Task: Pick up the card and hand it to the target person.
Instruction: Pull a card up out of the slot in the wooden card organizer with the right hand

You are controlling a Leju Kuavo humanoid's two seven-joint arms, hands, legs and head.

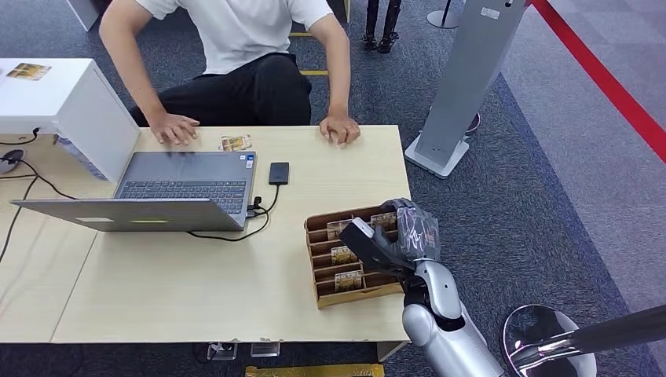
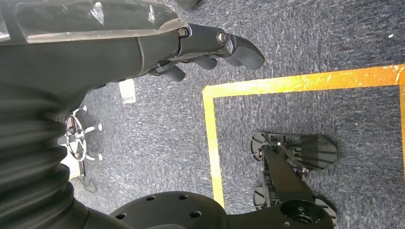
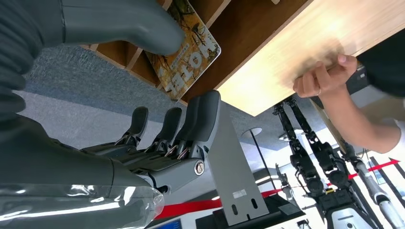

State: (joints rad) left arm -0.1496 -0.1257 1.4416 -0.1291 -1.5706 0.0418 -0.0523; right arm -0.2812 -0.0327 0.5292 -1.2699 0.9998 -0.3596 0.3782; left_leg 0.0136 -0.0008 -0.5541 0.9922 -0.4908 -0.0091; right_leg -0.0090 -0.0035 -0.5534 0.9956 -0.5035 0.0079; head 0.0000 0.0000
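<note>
Just beside the grey thumb of the silver-armed right hand [image 3: 143,143] sits a glossy card printed in yellow, brown and white [image 3: 188,52], its lettering pale. Below the dark fingers [image 1: 369,239] stands a brown wooden slotted card rack [image 1: 345,294] on a pale wood-grain table [image 1: 196,290]. Beyond the left hand's black fingers [image 2: 239,47], speckled blue-grey carpet [image 2: 157,138] carries a yellow tape line [image 2: 212,143].

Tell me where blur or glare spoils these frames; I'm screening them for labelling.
Head view: the person's hand near the grey open laptop is motion-smeared. Right wrist view: the pale wooden tabletop glares and blurs beside the person's fist. Left wrist view: the grey ribbed cover is soft.
</note>
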